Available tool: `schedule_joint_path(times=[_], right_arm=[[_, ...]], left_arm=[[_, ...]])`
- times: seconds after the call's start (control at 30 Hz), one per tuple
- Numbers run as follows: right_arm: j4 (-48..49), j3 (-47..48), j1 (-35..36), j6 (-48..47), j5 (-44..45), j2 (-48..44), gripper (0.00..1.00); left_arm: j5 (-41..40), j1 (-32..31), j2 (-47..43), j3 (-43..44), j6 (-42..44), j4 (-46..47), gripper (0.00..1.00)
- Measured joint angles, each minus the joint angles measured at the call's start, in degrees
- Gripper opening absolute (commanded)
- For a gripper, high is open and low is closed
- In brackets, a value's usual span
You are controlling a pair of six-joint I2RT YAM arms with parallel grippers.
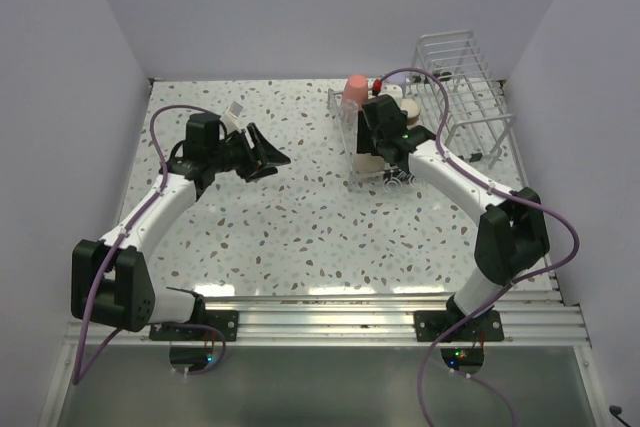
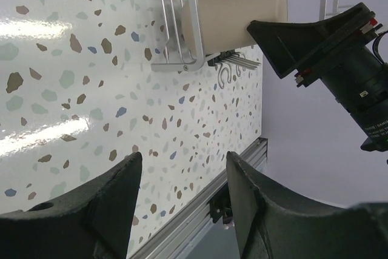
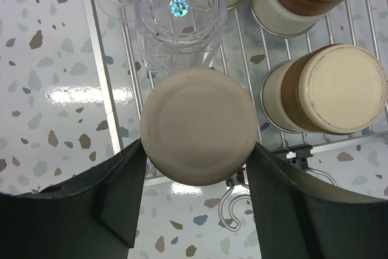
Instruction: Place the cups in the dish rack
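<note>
**Entry: cup loading, state at this moment**

- Dish rack (image 1: 465, 67): it stands at the far right of the desk (image 1: 300, 217). It has a low grid part and a taller cage part to the right of that.
- Cups on the low grid, counted from my right wrist view: one beige cup (image 3: 197, 127), two clear cups (image 3: 179, 13), and three brown cups (image 3: 327, 95). All those I can read are mouth-down.
- Coral cup (image 1: 355, 90): it is at the far-left corner of the rack in the top view.
- That makes eight cups that I can count. That includes a lavender one at the back of the rack.
- Progress, as I judge it: loading is nearly finished. No cup shows on the desk outside the rack in the top view. The beige cup looks to be the piece in hand. What remains is letting it go and drawing the arm clear.
- Right fingers (image 3: 121, 198): they are at the rack's near-left corner, straddling the beige cup. One finger presses each flank, so the spread is just the cup's width. I read this as gripping. The cup is upright on its rim, just beside the front clear cup.
- Left fingers (image 2: 103, 204): they are well left of the rack, spread wide, with nothing between them. They are turned sideways toward the rack and touch nothing.
</note>
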Motion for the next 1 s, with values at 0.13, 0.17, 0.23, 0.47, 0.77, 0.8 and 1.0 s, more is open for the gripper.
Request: schedule_joint_path(times=[0.13, 0.17, 0.23, 0.47, 0.77, 0.8, 1.0], right_arm=[[0.0, 0.0, 0.2, -0.5, 0.0, 0.0, 0.64], [0.0, -0.1, 0.2, -0.7, 0.0, -0.1, 0.69], [0.0, -0.2, 0.3, -0.9, -0.1, -0.2, 0.88], [-1.4, -0.4, 0.3, -2.0, -0.2, -0.5, 0.98], [-3.2, -0.4, 0.4, -2.0, -0.2, -3.7, 0.98], [-3.8, -0.3, 0.4, -2.0, -0.2, -4.7, 0.98], [-8.0, 1.9, 0.4, -2.1, -0.3, -12.7, 0.98]], left_arm=[[0.0, 0.0, -0.2, 0.0, 0.0, 0.0, 0.61], [0.0, 0.0, -0.3, 0.0, 0.0, 0.0, 0.61], [0.0, 0.0, -0.5, 0.0, 0.0, 0.0, 0.61], [0.0, 0.0, -1.5, 0.0, 0.0, -0.3, 0.61], [-0.7, 0.0, -3.3, 0.0, 0.0, -1.0, 0.61], [-0.9, 0.0, -3.6, 0.0, 0.0, -1.1, 0.61], [-2.8, 0.4, -4.7, 1.4, 1.9, -5.2, 0.64]])
